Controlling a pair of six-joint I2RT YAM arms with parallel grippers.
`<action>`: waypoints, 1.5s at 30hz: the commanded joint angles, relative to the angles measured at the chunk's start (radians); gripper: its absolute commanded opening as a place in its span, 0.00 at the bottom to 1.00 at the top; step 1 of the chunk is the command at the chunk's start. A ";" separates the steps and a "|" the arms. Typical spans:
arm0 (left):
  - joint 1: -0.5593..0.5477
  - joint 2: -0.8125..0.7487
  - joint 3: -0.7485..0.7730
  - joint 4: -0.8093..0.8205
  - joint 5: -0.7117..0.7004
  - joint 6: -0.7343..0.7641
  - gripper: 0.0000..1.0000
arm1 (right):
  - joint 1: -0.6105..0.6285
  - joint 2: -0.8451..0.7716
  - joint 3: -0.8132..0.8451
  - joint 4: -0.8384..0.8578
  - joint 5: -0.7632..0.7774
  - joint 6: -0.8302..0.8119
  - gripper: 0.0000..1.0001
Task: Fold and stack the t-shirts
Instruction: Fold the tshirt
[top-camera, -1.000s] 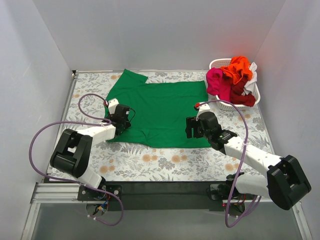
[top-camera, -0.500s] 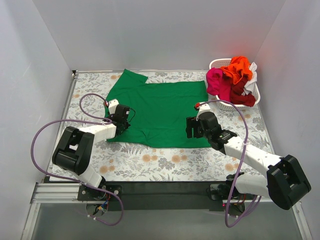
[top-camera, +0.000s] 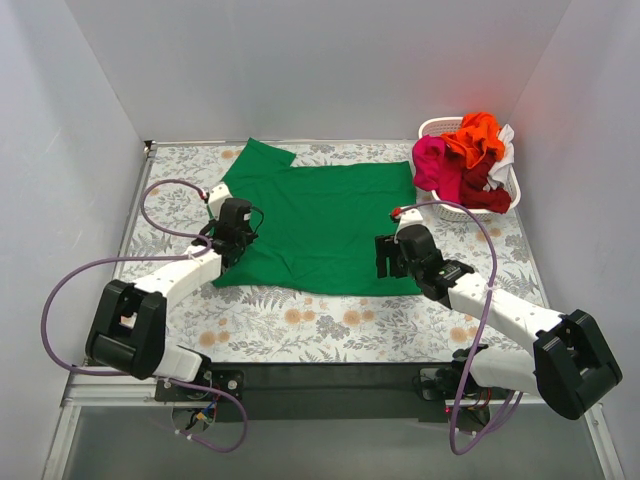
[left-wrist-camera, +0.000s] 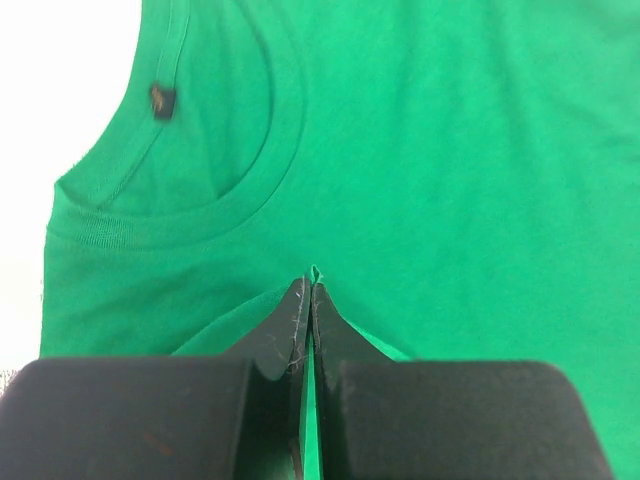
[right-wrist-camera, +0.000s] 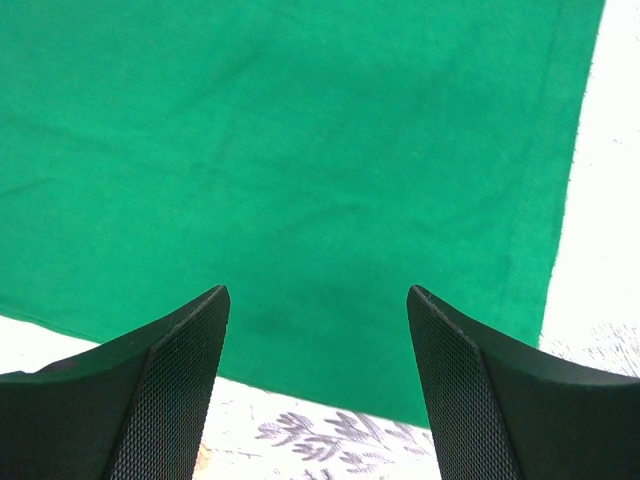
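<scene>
Plain green t-shirt (top-camera: 330, 220) lies spread flat, ribbed collar showing.

L gripper (left-wrist-camera: 307, 292) tight on green tee (left-wrist-camera: 450, 150)

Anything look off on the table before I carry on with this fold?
Nothing damaged. The green t-shirt lies flat; the left gripper pinches a small ridge of it near the collar. The magenta shirt and the dark red cloth hang over the basket rim.
</scene>
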 joint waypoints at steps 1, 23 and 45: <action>0.006 -0.057 0.035 -0.027 -0.030 0.019 0.00 | -0.017 -0.019 0.003 -0.035 0.059 0.002 0.66; 0.006 -0.092 -0.029 -0.020 -0.064 0.025 0.00 | -0.302 -0.111 -0.081 -0.231 -0.052 0.035 0.68; 0.023 -0.034 -0.034 -0.010 -0.064 0.027 0.00 | -0.368 0.045 -0.081 -0.239 -0.205 0.051 0.16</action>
